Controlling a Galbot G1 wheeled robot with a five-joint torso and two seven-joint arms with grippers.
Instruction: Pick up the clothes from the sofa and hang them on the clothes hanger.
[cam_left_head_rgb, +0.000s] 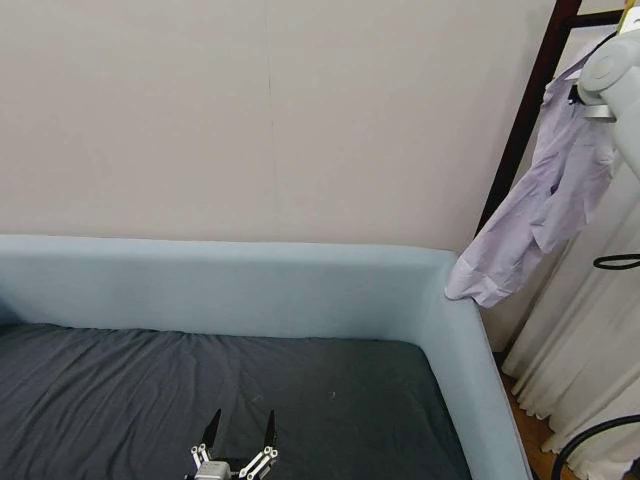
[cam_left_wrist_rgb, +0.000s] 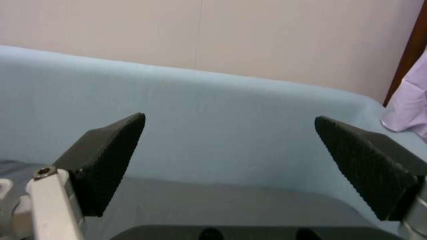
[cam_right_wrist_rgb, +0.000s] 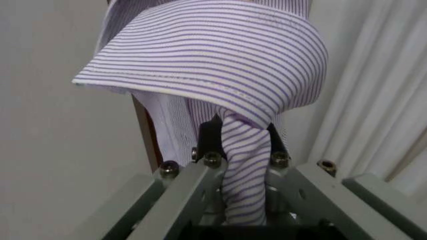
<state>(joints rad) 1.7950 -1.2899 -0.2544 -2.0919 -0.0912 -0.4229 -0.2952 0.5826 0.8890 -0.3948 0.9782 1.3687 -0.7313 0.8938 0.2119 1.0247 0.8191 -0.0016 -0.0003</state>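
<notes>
Shirt (cam_left_head_rgb: 545, 215), lilac with fine purple stripes, up at the far right of the head view. It drapes down alongside a dark brown rack post (cam_left_head_rgb: 525, 110). Its lowest fold reaches the right corner of the sofa backrest (cam_left_head_rgb: 250, 290); whether the two touch cannot be told.

Right arm (cam_left_head_rgb: 612, 62) raised high at the shirt's upper end. In the right wrist view the right claw (cam_right_wrist_rgb: 243, 132) is closed narrow on a bunched strip of the striped cloth. The cloth runs down between the two dark fingers (cam_right_wrist_rgb: 208, 135), and the collar curls over above them. Rack post seen just behind the cloth there. Pale curtain (cam_left_head_rgb: 590, 340) hangs to the right of the post.

Left claw (cam_left_head_rgb: 240, 428) low and near the middle of the head view, over the dark grey seat cover (cam_left_head_rgb: 200, 400). Its fingers are spread wide with nothing between them. Left wrist view: both textured black pads (cam_left_wrist_rgb: 107, 160) well apart, the light blue backrest ahead, a corner of the shirt at the far edge. Plain beige wall (cam_left_head_rgb: 250, 120) behind the sofa.
</notes>
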